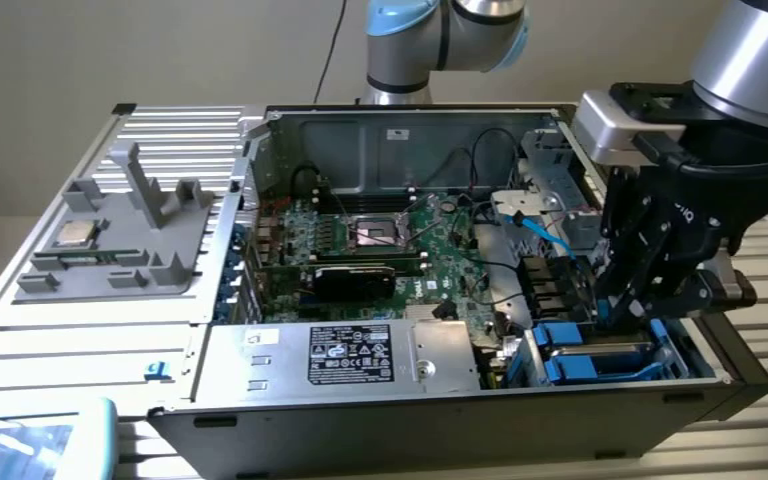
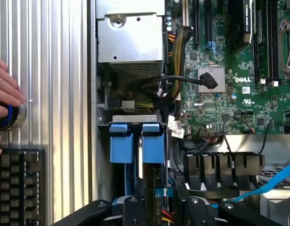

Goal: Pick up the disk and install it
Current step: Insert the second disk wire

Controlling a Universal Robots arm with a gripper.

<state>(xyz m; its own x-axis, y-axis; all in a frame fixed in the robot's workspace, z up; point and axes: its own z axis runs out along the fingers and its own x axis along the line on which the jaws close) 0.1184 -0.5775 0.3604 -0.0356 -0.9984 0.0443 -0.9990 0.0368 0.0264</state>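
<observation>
An open computer case (image 1: 357, 400) is seen lying on a ribbed metal tabletop (image 1: 77, 330), with its motherboard (image 1: 384, 245) exposed. The claw (image 1: 631, 310) is lowered into the drive bay at the case's corner on the exterior view's right, directly above the blue plastic carriers (image 1: 595, 360). In the wrist view the disk (image 2: 140, 157) is seen edge-on, seated upright in the bay between the two blue carrier tabs (image 2: 135, 143), with the claw's black fingers (image 2: 135, 207) at the bottom edge of the view. Whether the fingers are touching the carrier or standing just off it cannot be told from the pictures; the claw is part open.

A large silver box with a black label (image 1: 351, 355) is seen at the front of the case, next to the bay. A grey fixture (image 1: 124, 235) holding a small square silver chip (image 1: 75, 235) stands on the tabletop at the exterior view's left, close beside the case. In the wrist view, a person's hand (image 2: 6, 101) is resting on a round blue-ringed knob (image 2: 8, 117), beside a dark keyboard (image 2: 18, 186).
</observation>
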